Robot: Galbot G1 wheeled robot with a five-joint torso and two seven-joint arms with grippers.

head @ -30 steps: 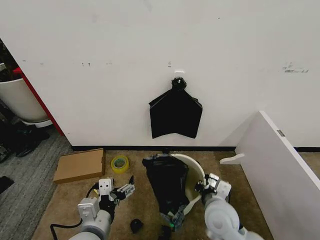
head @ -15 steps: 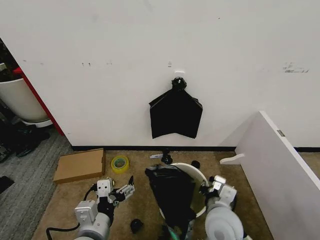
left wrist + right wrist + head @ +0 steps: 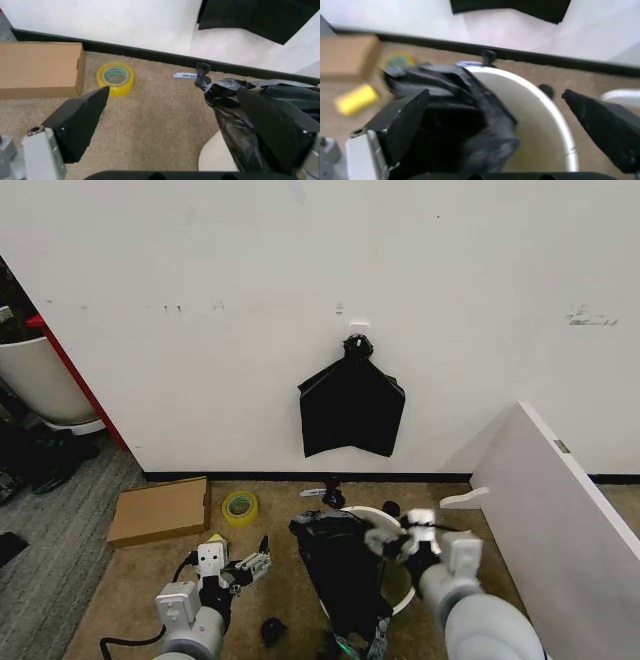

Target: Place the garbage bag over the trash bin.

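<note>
A cardboard box [image 3: 160, 510] lies on the carpet by the wall, with a yellow tape roll [image 3: 239, 507] just beside it. The left pincer [image 3: 252, 561] hovers well above the carpet near the roll, its fingers spread and holding nothing. Next comes the bag [image 3: 340, 565], crumpled over the bin's [image 3: 400, 600] left rim and hanging down its outer side. The right pincer [image 3: 390, 540] hangs over the bin's mouth, fingers spread, beside the bag's top edge. A white panel [image 3: 560, 520] leans at far right.
</note>
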